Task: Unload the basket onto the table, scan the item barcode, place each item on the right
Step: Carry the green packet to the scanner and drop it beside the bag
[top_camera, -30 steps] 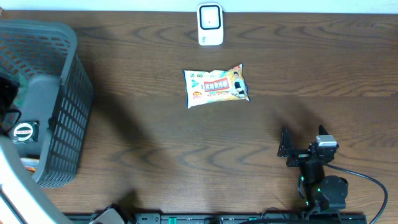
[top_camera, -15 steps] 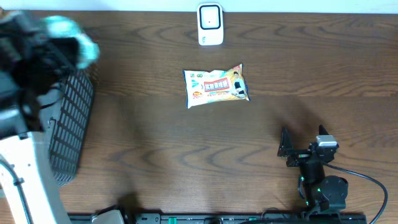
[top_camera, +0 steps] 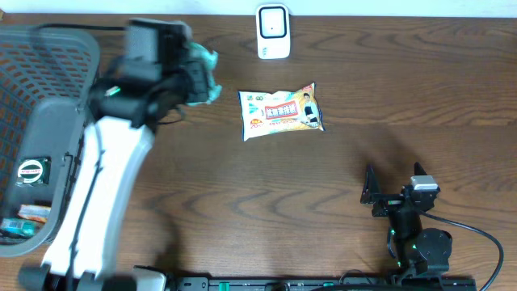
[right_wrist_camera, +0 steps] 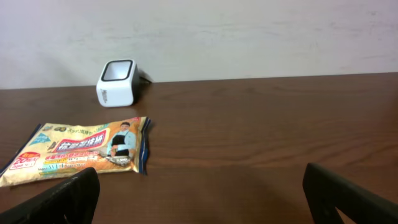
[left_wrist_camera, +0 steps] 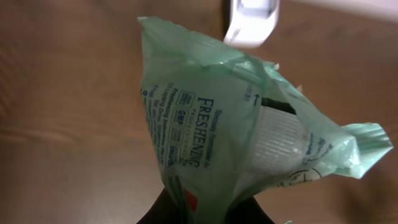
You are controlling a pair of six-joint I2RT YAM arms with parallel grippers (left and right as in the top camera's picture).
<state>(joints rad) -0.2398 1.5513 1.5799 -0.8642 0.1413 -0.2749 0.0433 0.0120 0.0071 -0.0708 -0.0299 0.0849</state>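
Green pouch (top_camera: 203, 69): held in the air between basket (top_camera: 48, 48) and scanner (top_camera: 273, 32), nearer the scanner
Left gripper (top_camera: 187, 79): clamped on the pouch's lower end
Right gripper (top_camera: 393, 182): jaws wide apart, empty, well away
Done: pickup, probably
Left: presenting the barcode to the scanner; barcode not visible

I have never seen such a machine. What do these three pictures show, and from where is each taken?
Two robot arms work at a table. One picture looks down from above; the other two come from a camera on each wrist. The left hand holds a green pouch above the table. The right hand is open and empty. On the table lie a snack bag and a white scanner; a basket stands at the left.
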